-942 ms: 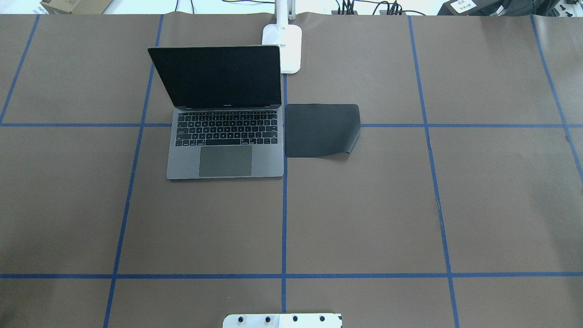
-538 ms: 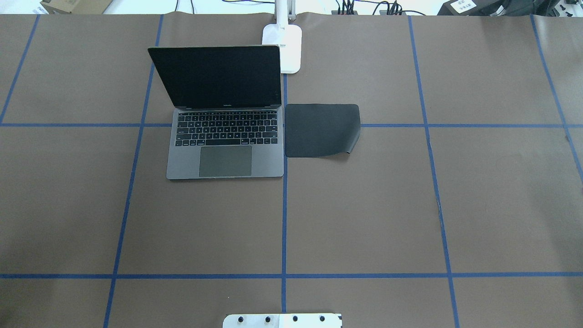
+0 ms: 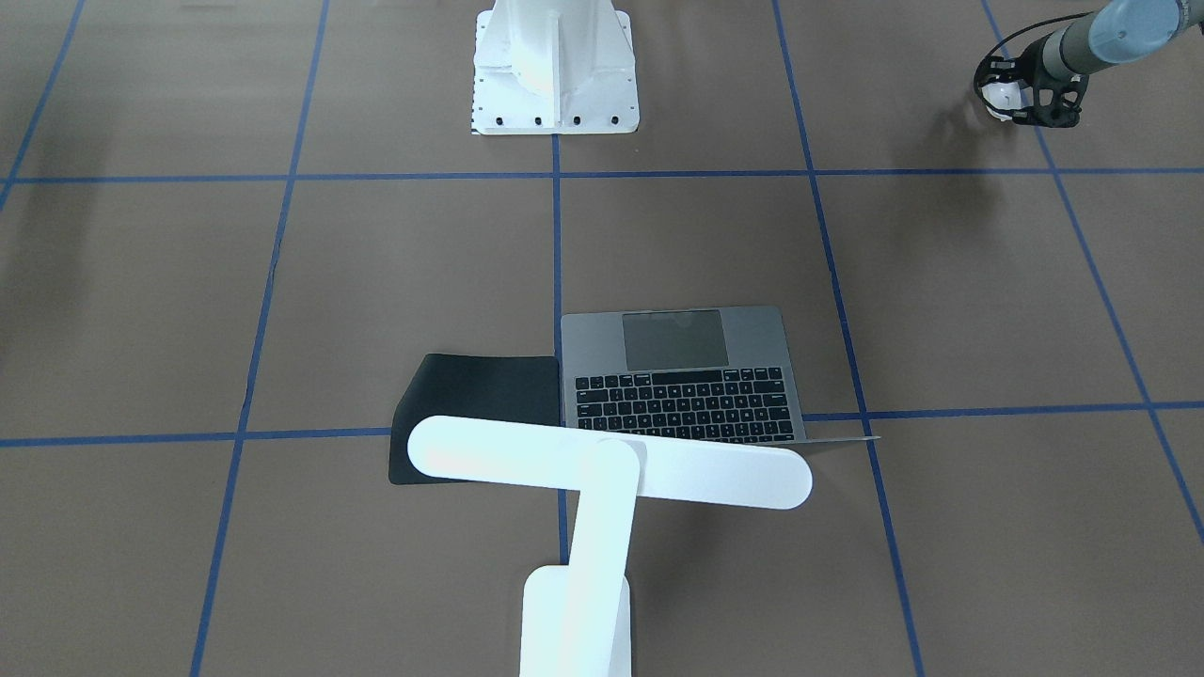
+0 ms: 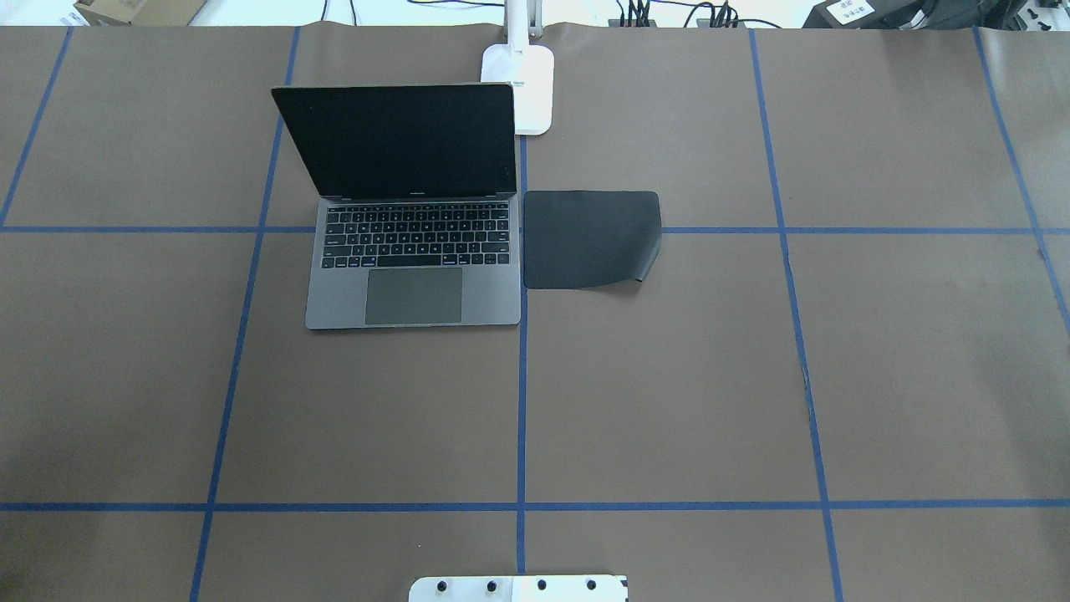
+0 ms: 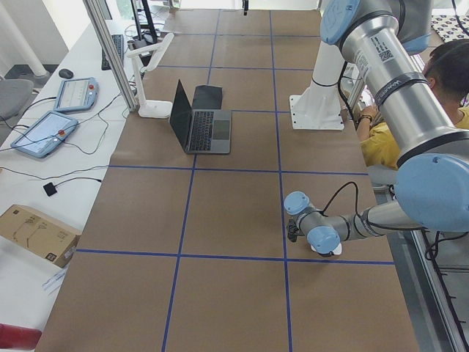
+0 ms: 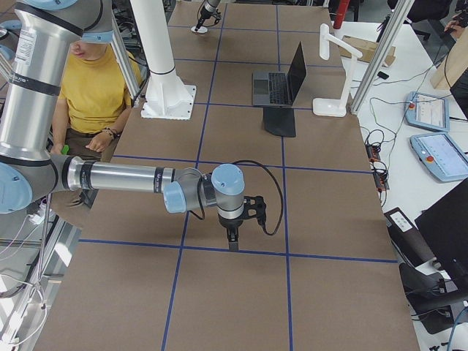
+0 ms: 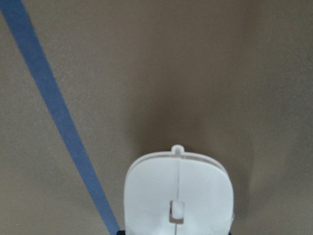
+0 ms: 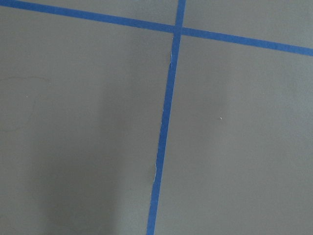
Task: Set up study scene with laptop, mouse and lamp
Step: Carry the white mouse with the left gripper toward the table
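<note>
Brown paper crossed with blue tape lines covers your table (image 3: pixel 282 282). Facing the robot, you see the left gripper (image 3: pixel 1008 103) far out at 1 side, around the white mouse (image 3: pixel 1003 92); you cannot tell whether its fingers pinch it or only frame it. The laptop (image 3: pixel 691 376) lies open, well apart from the mouse, and the lamp (image 3: pixel 602 461) holds its bar head up behind it.

Overhead, a black mat (image 4: pixel 589 238) lies just beside the laptop, 1 corner curled.

From the right end, the right gripper (image 6: pixel 232 238) points down at the paper; spread or pressed together, you cannot tell.

Your left wrist camera shows the mouse low and centred, beside 1 tape line.
</note>
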Controlling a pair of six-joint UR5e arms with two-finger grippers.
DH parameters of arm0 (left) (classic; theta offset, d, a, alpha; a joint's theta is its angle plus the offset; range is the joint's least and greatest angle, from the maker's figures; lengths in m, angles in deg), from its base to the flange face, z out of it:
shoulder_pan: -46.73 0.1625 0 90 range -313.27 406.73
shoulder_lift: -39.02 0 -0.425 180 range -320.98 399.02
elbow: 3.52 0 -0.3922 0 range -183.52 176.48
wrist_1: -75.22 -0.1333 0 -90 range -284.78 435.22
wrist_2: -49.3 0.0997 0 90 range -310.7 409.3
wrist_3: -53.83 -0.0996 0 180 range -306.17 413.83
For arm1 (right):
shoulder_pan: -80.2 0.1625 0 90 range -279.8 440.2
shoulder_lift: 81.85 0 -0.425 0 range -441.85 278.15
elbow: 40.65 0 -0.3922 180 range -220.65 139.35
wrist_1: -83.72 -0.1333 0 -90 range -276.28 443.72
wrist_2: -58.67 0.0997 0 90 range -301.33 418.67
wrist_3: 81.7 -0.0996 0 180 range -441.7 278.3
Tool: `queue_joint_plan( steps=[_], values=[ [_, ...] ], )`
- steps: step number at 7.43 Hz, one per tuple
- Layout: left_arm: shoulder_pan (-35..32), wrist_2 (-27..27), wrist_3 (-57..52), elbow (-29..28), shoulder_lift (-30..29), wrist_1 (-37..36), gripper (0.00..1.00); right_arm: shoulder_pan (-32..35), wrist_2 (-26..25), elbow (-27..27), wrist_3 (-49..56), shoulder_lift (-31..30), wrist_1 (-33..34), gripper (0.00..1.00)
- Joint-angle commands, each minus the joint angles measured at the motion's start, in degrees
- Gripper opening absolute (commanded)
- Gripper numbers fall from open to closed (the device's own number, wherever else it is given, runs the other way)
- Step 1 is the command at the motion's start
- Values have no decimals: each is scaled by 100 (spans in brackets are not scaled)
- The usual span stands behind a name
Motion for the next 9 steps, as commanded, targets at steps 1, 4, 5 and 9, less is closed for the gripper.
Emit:
queue_joint_plan(
  steps=[1,4,5,9],
  values=[
    [0,-8,381,43,37,482,58,0,7,1,0,12,0,100],
    [-17,-61,1023,656,-6,810,52,0,7,-8,-9,12,0,100],
    [-17,-78,1244,876,-59,810,52,0,-1,-8,-9,12,0,100],
    [-87,-306,1623,1299,-332,757,52,0,25,-34,-79,21,-9,100]
  ],
)
